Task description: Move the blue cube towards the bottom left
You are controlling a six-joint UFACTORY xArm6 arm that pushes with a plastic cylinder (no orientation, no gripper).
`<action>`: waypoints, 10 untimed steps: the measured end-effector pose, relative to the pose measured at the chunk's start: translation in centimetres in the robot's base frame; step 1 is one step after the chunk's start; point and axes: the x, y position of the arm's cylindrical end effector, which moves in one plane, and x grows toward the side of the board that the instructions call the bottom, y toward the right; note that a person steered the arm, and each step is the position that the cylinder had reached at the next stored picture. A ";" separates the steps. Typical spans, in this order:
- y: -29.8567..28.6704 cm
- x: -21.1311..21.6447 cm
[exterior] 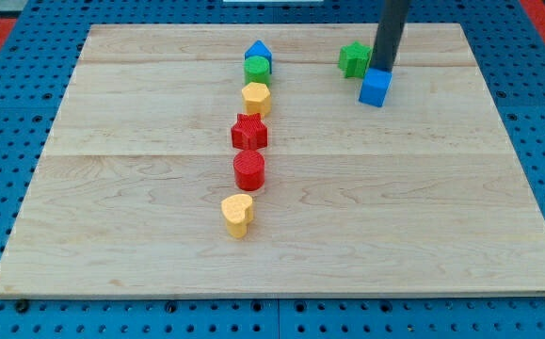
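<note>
The blue cube sits on the wooden board near the view's top right. My tip stands right at the cube's upper edge, touching or nearly touching it. A green star block lies just left of the rod.
A column of blocks runs down the board's middle: a blue house-shaped block, a green cylinder, a yellow hexagon, a red star, a red cylinder and a yellow heart.
</note>
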 end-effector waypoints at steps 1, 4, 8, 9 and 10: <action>-4.5 5.3; -1.9 12.5; 2.8 25.1; 3.3 27.9; -1.5 28.3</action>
